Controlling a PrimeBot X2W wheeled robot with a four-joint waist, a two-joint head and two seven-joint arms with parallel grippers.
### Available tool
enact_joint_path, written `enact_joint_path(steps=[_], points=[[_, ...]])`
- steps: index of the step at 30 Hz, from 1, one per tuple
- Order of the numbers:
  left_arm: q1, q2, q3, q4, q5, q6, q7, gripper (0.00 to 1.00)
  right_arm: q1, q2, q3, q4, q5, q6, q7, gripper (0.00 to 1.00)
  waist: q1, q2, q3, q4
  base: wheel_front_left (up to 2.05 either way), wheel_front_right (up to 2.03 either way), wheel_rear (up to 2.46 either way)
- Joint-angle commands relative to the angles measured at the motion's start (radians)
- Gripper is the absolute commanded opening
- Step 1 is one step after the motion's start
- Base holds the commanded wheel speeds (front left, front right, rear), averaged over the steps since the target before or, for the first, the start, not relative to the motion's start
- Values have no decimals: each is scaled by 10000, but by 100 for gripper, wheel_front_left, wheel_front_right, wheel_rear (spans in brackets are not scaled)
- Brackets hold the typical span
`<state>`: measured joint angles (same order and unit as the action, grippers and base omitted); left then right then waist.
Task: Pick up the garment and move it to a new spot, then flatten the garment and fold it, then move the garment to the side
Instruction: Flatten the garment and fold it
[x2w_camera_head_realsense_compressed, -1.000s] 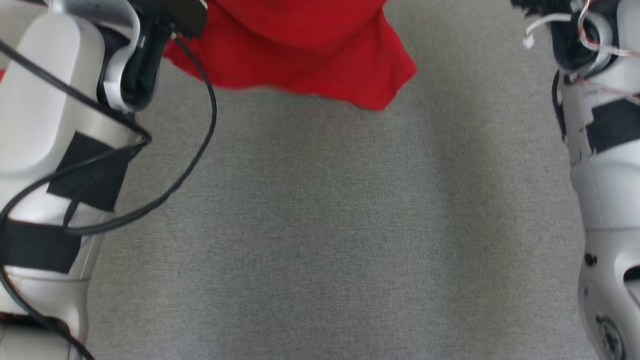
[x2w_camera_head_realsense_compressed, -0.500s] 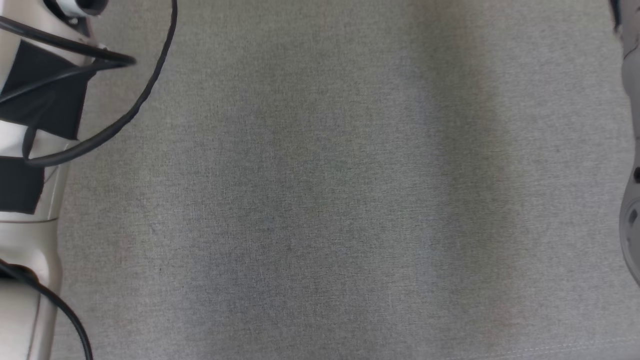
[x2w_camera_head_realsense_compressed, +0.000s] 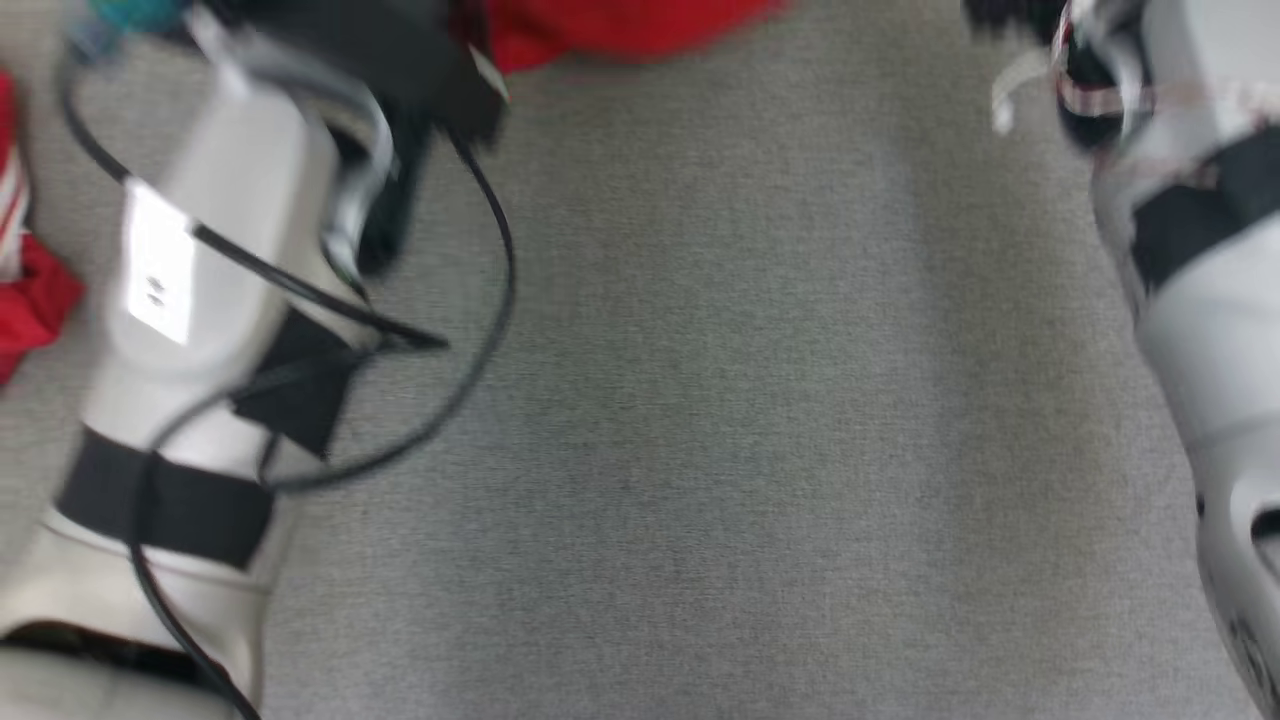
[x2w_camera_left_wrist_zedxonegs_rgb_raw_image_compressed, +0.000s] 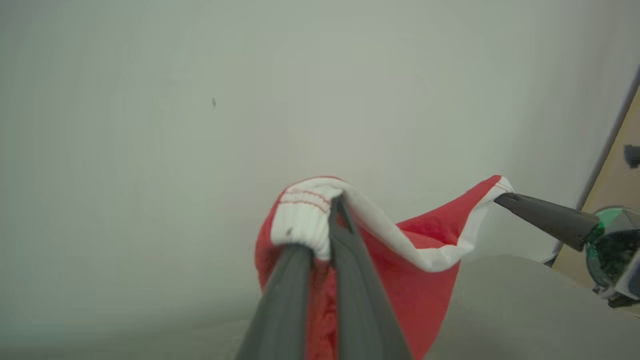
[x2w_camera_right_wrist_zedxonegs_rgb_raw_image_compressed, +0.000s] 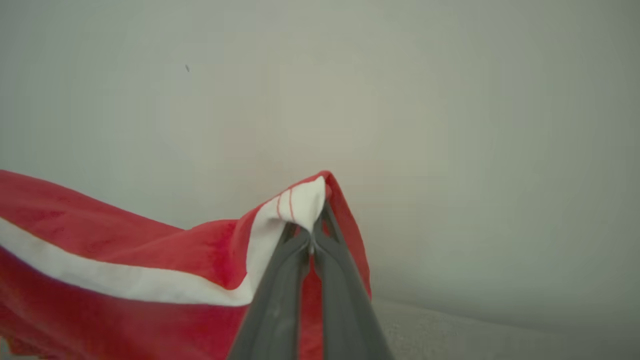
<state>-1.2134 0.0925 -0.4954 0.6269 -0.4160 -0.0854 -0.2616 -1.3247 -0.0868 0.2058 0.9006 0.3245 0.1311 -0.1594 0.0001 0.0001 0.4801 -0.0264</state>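
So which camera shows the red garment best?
The right wrist view: the garment spreads sharp across it, pinched in the right gripper. The left wrist view shows a bunched corner in the left gripper. The head view is blurred, with red at its top edge.

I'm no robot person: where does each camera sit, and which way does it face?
Head view: on the head, facing down at the grey surface; left forearm, right forearm and the red garment show.
Left wrist view: on the left wrist, along the left gripper, shut on the garment, toward a pale wall; right gripper at right.
Right wrist view: on the right wrist, along the right gripper, shut on the garment, toward the wall.
Shared: both wrist views show the garment before the wall.
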Motion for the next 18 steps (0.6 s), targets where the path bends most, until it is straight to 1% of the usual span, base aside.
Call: enact_joint_path(steps=[1, 4, 7, 9, 11, 12, 13, 18], points=[[343, -54, -81, 67, -315, -122, -50, 0, 497, -313, 240, -325, 491, -7, 397, 0, -1, -1, -366, 287, 0, 0, 0], [1017, -90, -329, 241, -611, -285, 199, 0, 1608, -926, 716, -1287, 1505, -7, 1534, 0, -1, -1, -731, 343, 0, 0, 0], [1699, -18, -676, 167, -986, -368, 899, 0, 2832, -1570, 861, -2538, 2478, -7, 2758, 0, -1, -1, -1110, 394, 0, 0, 0], [2131, 119, -880, -32, -1245, -410, 1335, 0, 3599, -2096, 746, -3453, 2861, -7, 3507, 0, -1, -1, -1359, 471, 0, 0, 0], [2564, 214, -1054, -322, -1466, -433, 1664, 0, 4382, -2501, 495, -4272, 3091, -5, 4158, 0, -1, -1, -1577, 534, 0, 0, 0], [2773, 305, -1168, -480, -1412, -437, 1781, 0, 4854, -2656, 368, -4624, 3190, -5, 4564, 0, -1, -1, -1700, 576, 0, 0, 0], [3262, 501, -1367, -776, -1317, -398, 1999, 0, 5709, -2896, 9, -5247, 3246, -7, 5240, 0, -1, -1, -1948, 645, 0, 0, 0], [4493, 920, -1776, -1482, -1396, -275, 2609, 0, 7781, -2925, -734, -6585, 3248, -5, 7052, 0, -1, -1, -2558, 726, 0, 0, 0]])
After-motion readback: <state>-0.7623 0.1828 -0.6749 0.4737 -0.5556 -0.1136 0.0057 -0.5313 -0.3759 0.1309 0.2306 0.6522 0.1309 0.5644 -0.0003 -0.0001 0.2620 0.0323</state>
